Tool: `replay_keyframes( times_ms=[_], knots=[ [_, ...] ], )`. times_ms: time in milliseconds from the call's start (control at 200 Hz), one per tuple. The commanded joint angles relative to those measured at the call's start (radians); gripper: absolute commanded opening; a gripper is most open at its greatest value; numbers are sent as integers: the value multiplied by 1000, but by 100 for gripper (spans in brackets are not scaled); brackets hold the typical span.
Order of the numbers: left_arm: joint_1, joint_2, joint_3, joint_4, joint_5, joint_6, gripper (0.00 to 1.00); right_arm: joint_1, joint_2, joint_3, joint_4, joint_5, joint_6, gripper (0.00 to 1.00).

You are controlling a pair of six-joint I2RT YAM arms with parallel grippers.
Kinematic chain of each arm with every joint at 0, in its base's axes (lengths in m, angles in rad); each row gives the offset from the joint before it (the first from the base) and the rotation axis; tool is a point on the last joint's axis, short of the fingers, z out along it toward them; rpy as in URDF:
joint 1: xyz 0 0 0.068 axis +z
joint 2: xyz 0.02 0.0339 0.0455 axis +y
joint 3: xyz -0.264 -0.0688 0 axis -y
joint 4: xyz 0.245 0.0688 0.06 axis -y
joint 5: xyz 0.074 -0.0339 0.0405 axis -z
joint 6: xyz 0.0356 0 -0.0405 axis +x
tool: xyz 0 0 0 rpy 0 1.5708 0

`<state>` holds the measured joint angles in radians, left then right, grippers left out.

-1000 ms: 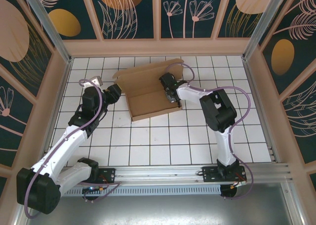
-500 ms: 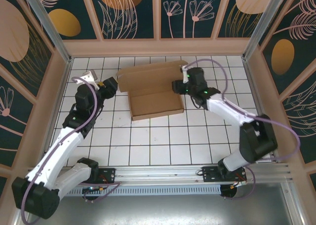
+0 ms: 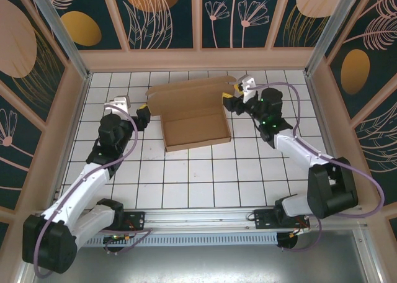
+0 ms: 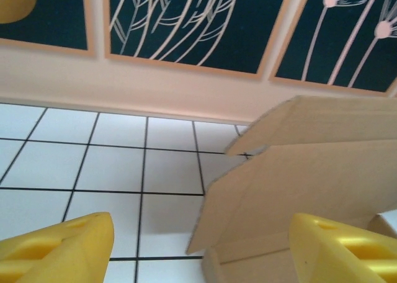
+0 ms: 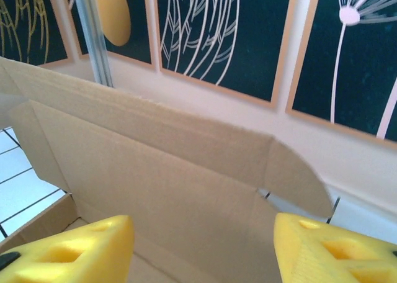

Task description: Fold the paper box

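The paper box lies part-folded on the surface. Just left of it the left claw gapes empty; at its right edge the right claw likewise.

Paper box cut off right (left wrist view), 2 fingers cropped below

one paper box; two arms; two tools: left tool, right tool; one tiled table.
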<state>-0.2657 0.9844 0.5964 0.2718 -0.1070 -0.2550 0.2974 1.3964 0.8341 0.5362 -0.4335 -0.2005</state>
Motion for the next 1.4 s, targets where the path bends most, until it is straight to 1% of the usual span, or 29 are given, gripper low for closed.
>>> replay_keyframes(
  times_ms=[0, 60, 115, 160, 200, 300, 430, 480, 566, 621, 686, 791, 861, 946, 1071, 1171, 1286, 1396],
  knots=[
    [70, 38, -5, 123, 59, -7, 74, -83, 58, -32, 182, -243, -131, 64],
    [92, 64, -28, 190, 136, 13, 72, -143, 91, -33, 211, -378, -159, 65],
    [112, 96, -36, 222, 167, 21, 71, -186, 123, -28, 257, -434, -131, 65],
    [133, 117, -56, 285, 226, 32, 69, -216, 152, -14, 296, -483, -92, 66],
    [144, 133, -74, 344, 269, 58, 69, -233, 181, 13, 293, -526, -71, 66],
    [166, 195, -87, 437, 400, 177, 68, -241, 250, 89, 215, -575, -97, 66],
    [213, 273, -73, 521, 565, 239, 67, -244, 333, 179, 92, -602, -168, 66],
    [217, 297, -44, 495, 604, 283, 67, -246, 358, 207, 58, -611, -191, 66],
    [217, 344, 28, 389, 681, 376, 66, -250, 401, 255, -5, -616, -228, 67],
    [218, 370, 59, 344, 693, 410, 65, -250, 423, 274, -27, -620, -243, 67],
    [218, 392, 69, 344, 715, 432, 66, -251, 450, 300, -67, -640, -266, 67],
    [220, 436, 96, 338, 745, 477, 68, -250, 496, 368, -218, -663, -356, 65],
    [223, 467, 127, 304, 739, 512, 68, -245, 519, 400, -283, -671, -403, 64],
    [230, 484, 136, 316, 752, 518, 69, -245, 535, 414, -278, -676, -398, 63],
    [240, 505, 164, 282, 745, 546, 69, -234, 557, 445, -298, -676, -401, 62],
    [263, 518, 179, 273, 748, 538, 70, -222, 573, 462, -315, -643, -418, 62],
    [269, 542, 202, 261, 755, 554, 70, -216, 591, 480, -329, -621, -424, 62],
    [269, 581, 237, 237, 789, 556, 67, -217, 602, 490, -332, -617, -431, 60]
  ],
)
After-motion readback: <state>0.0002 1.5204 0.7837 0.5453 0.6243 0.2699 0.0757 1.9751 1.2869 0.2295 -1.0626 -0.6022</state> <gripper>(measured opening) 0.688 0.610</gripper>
